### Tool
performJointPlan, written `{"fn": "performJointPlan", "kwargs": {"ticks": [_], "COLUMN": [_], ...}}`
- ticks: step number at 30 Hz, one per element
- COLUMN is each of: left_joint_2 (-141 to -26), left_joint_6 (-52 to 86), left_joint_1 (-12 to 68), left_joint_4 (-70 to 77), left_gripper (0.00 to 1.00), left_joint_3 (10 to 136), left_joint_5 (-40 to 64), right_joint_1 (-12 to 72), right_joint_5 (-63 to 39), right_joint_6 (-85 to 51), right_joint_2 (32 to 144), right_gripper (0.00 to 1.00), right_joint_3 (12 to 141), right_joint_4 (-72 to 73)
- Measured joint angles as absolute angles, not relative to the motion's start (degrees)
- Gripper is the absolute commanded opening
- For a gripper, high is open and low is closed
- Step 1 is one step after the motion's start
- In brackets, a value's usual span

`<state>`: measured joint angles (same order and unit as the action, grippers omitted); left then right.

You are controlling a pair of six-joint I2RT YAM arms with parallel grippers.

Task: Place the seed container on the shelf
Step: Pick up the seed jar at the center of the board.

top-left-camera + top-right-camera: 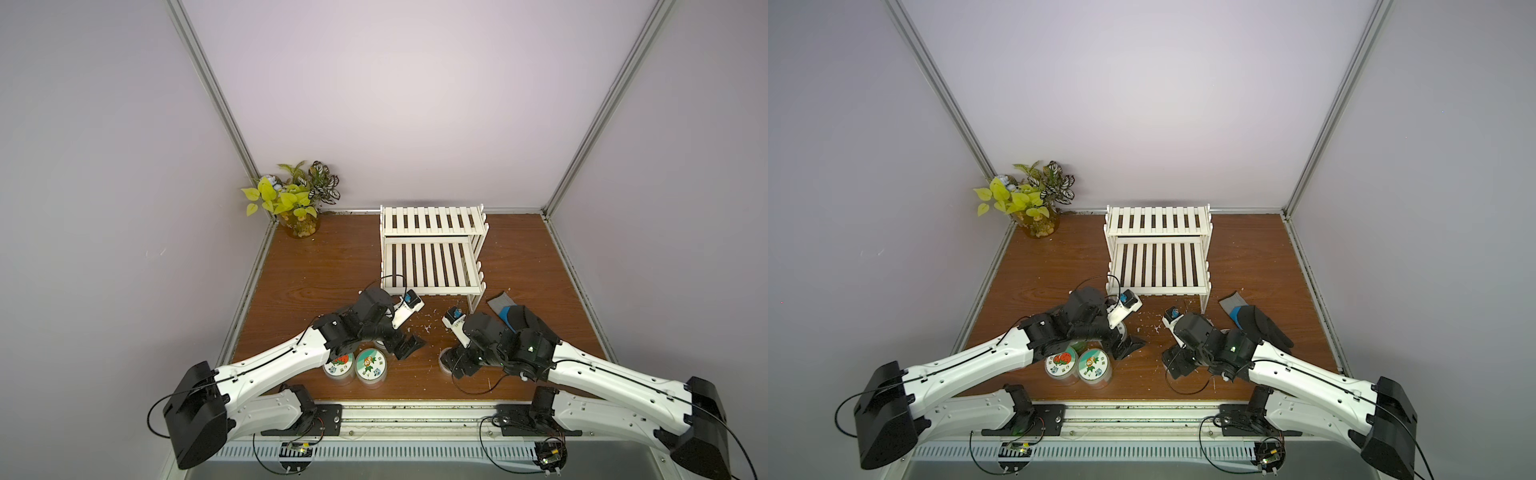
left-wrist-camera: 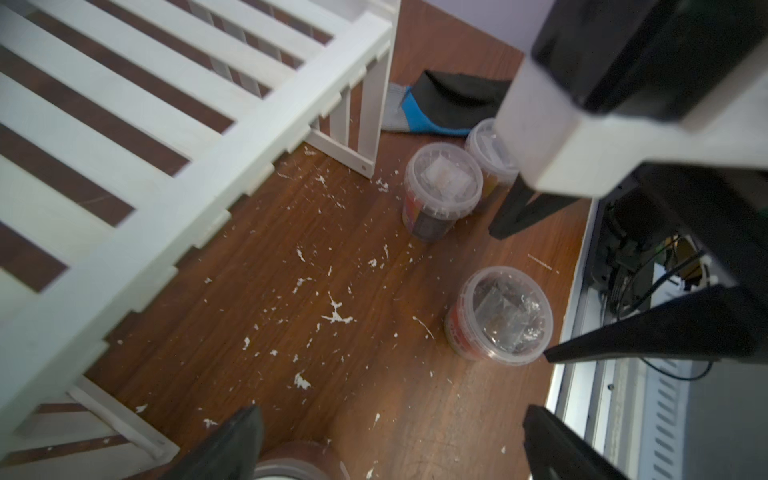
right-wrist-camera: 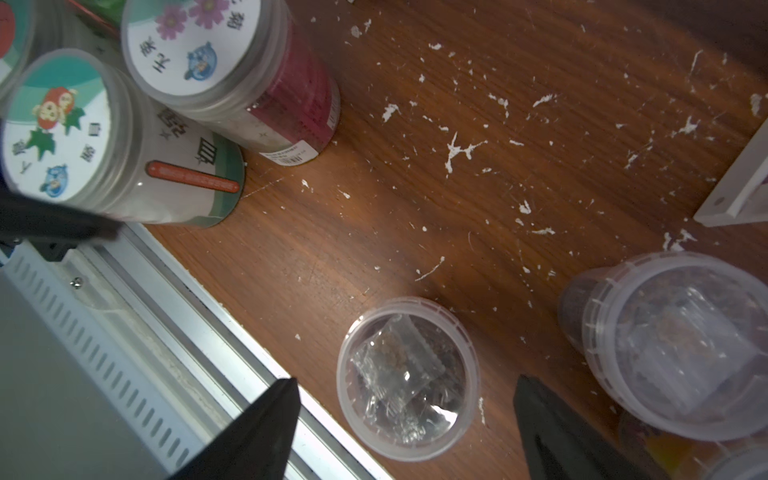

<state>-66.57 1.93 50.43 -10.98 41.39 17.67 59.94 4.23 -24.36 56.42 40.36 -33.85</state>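
Right pincer (image 3: 405,380) spread wide, black fingers (image 3: 257,432) either side of seed container (image 3: 409,357), gap on both sides, no grip. Left pincer (image 2: 390,415) spread wide too, gripping nothing, hovering over table (image 2: 291,249) beside front rail of shelf (image 2: 199,195); blurred jar top (image 2: 299,461) near one finger, cut off at frame edge.

Seed container: clear lidded tub with a clear sachet of specks inside, standing on table near front edge, well apart from shelf. No writing visible on lid; red band on side blurred. In both top views almost wholly hidden under right wrist, only a bit of rim (image 1: 443,361) showing.

Two more clear tubs (image 2: 442,183) beside it, farther one half hidden behind white arm block.

Tall jars by left arm: strawberry lid (image 1: 340,365) partly under arm, orange-figure lid (image 1: 371,365), pink-flower lid (image 3: 195,45) not made out from above. Chinese print on lids and sides, too skewed to read; small blue cartoon badge on two lids; barcode on magenta jar unreadable.

Glove (image 1: 515,313), grey, blue and black, fingers under right arm. White flecks (image 2: 336,311) across table.
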Motion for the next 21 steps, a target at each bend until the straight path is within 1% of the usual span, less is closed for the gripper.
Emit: {"fn": "performJointPlan", "kwargs": {"ticks": [3,9,16,21], "left_joint_2": [-68.5,-67.8,-67.8,-67.8], "left_joint_6": [1.4,0.0,-2.0,-3.0], "left_joint_1": [51.8,52.5,52.5,52.5], "left_joint_4": [-11.4,-10.0,-9.7,-9.1], "left_gripper": [1.0,1.0,1.0,1.0], "left_joint_3": [41.3,39.4,39.4,39.4], "left_joint_5": [17.7,18.5,18.5,18.5], "right_joint_1": [59.9,59.9,59.9,59.9], "right_joint_5": [4.6,4.0,2.6,2.5], "right_joint_6": [-24.5,-25.0,-26.7,-26.9], "right_joint_2": [56.1,56.2,58.0,58.6], "right_gripper": [0.91,0.9,0.96,0.92], "right_joint_3": [39.6,38.4,36.6,36.5], "right_joint_4": [-33.9,-33.6,-31.1,-29.8]}}
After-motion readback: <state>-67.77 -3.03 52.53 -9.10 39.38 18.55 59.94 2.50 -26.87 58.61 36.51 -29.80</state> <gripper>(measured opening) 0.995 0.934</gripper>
